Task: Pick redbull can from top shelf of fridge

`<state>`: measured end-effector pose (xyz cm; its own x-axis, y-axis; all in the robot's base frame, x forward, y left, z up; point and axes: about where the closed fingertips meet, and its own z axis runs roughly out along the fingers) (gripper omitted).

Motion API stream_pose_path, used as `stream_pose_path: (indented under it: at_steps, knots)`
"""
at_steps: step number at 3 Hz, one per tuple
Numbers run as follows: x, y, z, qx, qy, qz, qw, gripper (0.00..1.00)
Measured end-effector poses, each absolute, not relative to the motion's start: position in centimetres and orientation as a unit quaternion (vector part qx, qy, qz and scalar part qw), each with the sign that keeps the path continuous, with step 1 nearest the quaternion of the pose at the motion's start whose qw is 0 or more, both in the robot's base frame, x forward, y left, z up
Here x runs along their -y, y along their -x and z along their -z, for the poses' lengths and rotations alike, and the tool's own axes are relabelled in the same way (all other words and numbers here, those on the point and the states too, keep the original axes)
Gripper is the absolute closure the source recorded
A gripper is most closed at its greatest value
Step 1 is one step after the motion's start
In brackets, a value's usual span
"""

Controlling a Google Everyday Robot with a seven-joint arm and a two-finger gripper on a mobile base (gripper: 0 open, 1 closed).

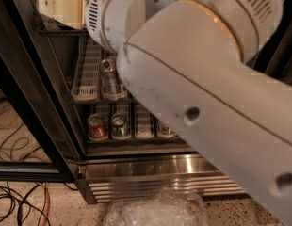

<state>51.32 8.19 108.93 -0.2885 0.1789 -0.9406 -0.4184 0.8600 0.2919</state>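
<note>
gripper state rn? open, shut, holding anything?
Gripper: at the top left of the camera view, up inside the fridge. Whether it is open, closed or holding anything cannot be told.

Tool (59, 7) top left, matt cream plastic; fridge (155, 171) base brushed steel; arm (207, 93) smooth white plastic.
</note>
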Motion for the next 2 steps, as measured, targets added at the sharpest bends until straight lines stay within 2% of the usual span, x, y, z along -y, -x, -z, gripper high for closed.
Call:
stream_pose_path:
  at_steps: [2]
  knots:
    - [-9.40,-51.14,-110.42,-0.750,0.102,-0.238,0.609,0.00]
